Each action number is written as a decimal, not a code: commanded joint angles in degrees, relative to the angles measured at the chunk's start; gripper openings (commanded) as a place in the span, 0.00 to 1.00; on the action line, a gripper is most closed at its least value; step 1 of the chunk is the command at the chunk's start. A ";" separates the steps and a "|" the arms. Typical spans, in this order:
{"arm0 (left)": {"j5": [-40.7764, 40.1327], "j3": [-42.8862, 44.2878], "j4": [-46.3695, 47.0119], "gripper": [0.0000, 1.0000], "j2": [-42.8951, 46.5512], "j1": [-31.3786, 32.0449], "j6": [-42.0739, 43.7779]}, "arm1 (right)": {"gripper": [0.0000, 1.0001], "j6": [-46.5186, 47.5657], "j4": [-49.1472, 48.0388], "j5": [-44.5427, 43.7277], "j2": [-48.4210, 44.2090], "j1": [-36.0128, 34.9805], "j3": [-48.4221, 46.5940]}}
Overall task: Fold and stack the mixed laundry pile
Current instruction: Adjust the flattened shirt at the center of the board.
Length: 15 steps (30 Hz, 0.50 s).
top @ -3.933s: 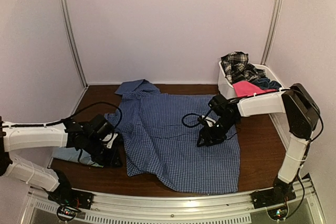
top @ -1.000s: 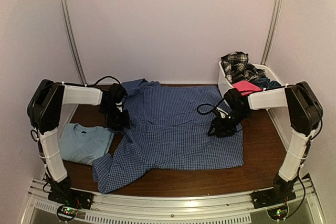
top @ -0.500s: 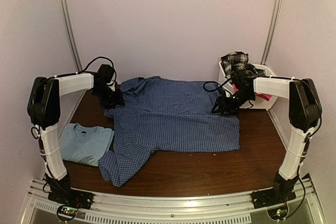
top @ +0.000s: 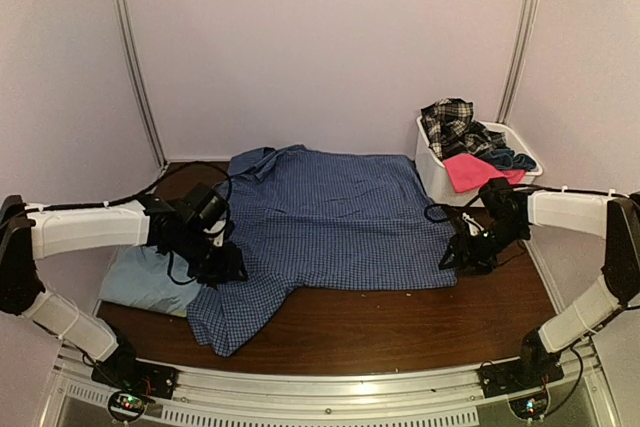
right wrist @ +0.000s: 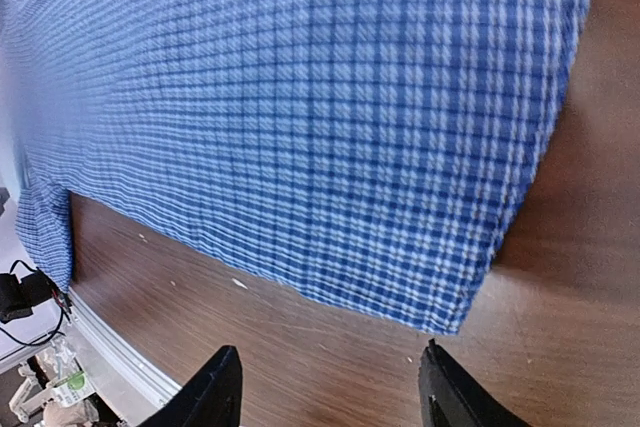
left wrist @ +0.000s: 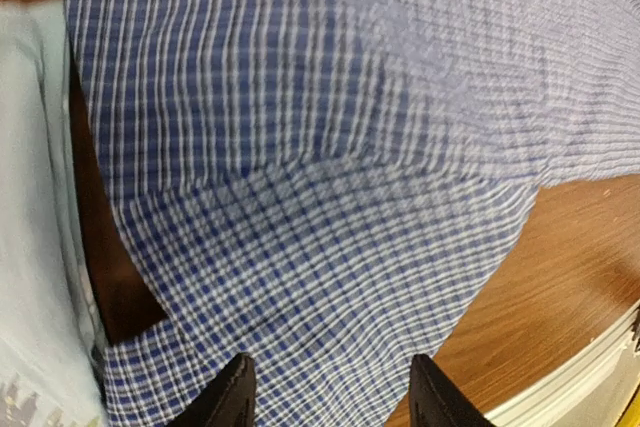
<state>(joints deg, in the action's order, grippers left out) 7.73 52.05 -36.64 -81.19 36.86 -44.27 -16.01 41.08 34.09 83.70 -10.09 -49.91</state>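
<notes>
Dark wood table (top: 400,327), lilac walls. Blue small-check button shirt (top: 340,217) lies spread flat across the middle, one sleeve trailing toward the near left. Folded light blue T-shirt (top: 140,282) at the left edge, partly under the left arm. Left gripper (top: 225,269) over the sleeve, jaws apart, holding nothing. Right gripper (top: 462,252) at the shirt's near right corner, jaws apart over bare wood. White basket (top: 432,172), far right, holds black-white plaid piece (top: 450,122), hot pink piece (top: 470,169), dark navy pieces (top: 508,159).

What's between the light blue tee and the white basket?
The blue checked shirt, spread flat, with the left gripper over its left edge beside the tee. The top view shows it.
</notes>
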 commanded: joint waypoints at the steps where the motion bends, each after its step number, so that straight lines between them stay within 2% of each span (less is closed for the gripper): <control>1: -1.37 -7.78 3.45 0.53 4.71 1.70 -10.92 | 0.61 -2.71 -1.50 -2.97 -3.53 1.27 3.96; 7: -3.27 -11.75 2.33 0.51 6.06 1.72 -16.01 | 0.53 -4.45 -3.05 -4.40 -1.10 1.99 4.44; 10: -2.58 -14.20 5.73 0.50 6.82 1.72 -17.91 | 0.49 -6.59 -6.67 -1.97 -0.51 1.91 7.73; 15: -1.87 -16.70 10.06 0.47 5.84 1.72 -19.46 | 0.48 -9.37 -11.35 -0.18 -0.02 1.91 10.87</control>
<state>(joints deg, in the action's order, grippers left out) 6.02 36.95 -32.14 -75.22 38.72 -60.69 -22.26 34.50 32.29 83.15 -8.58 -40.86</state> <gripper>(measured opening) 0.474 0.477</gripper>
